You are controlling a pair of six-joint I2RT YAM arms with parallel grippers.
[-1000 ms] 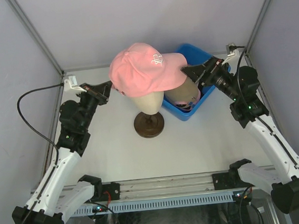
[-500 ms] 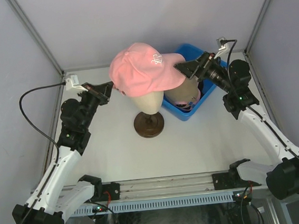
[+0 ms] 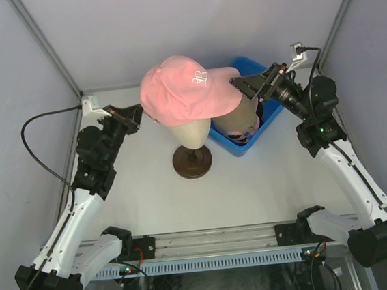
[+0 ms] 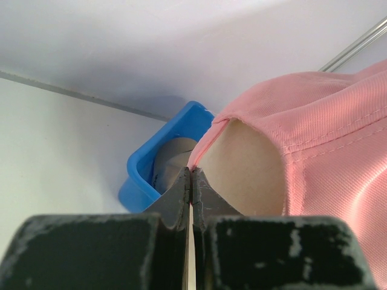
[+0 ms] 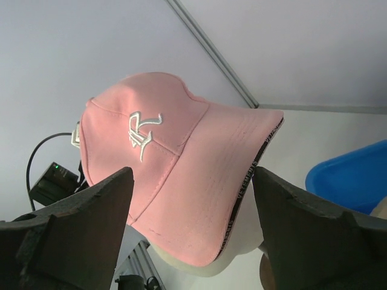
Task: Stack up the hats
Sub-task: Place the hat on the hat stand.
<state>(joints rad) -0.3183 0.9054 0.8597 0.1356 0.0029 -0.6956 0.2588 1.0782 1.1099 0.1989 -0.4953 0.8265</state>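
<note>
Arms raised: I see left gripper (image 3: 138, 113) pinching rear of cap (image 3: 181, 91), right gripper (image 3: 238, 86) wide beside its brim.

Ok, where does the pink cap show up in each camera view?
Top external: pink cap upper centre, on the mannequin head, brim pointing right.
Left wrist: pink cap fills the right half, rear opening toward the camera.
Right wrist: pink cap centre-left, logo facing the lens.
Shared landmark: blue bin, beside the cap in all three.

pink hat (image 3: 187, 89) fronting right claw (image 3: 240, 88), bin (image 3: 247, 64) beneath
</note>
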